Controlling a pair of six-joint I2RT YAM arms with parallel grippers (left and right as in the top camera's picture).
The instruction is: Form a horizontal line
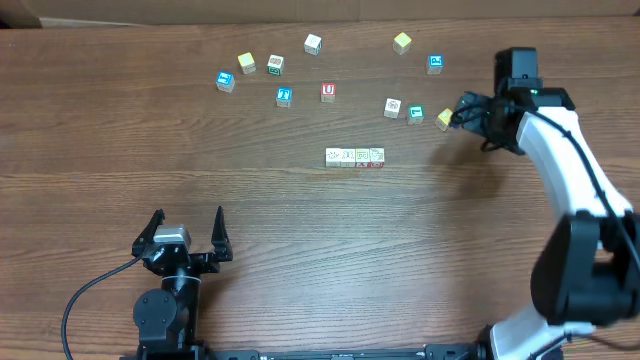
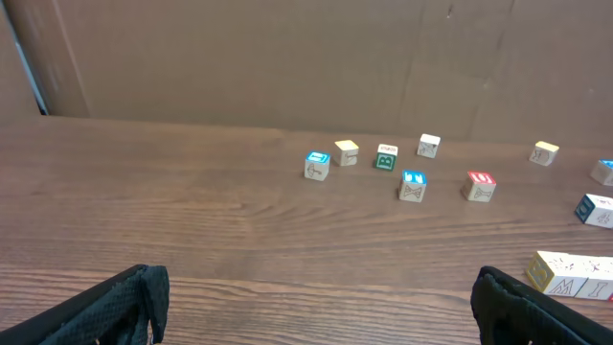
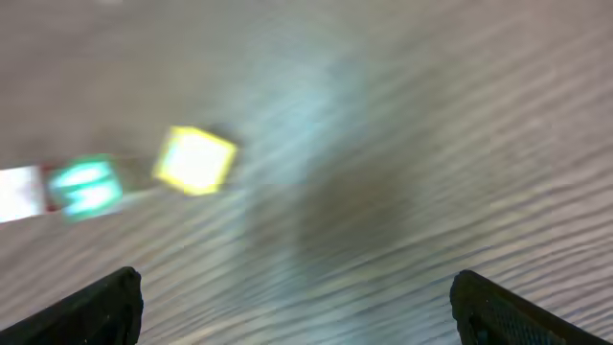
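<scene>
Lying on counter (image 1: 300, 260): the horizontal line (image 1: 355, 156), four whitish cubes set side by side and touching, is seen near the middle, well apart from both arms.
Red cube (image 1: 328, 91): it is placed behind the row, apart from it, among other scattered cubes.
Left claw (image 1: 188, 215): it is spread wide at the near side of the counter; nothing is held or touched.
Right claw (image 1: 468, 112): it is spread wide with nothing gripped. A yellow cube (image 1: 444, 119) is found just before its fingertips, with a teal cube (image 1: 416, 114) beside that. The claw touches nothing, though the wrist view is blurred.
</scene>
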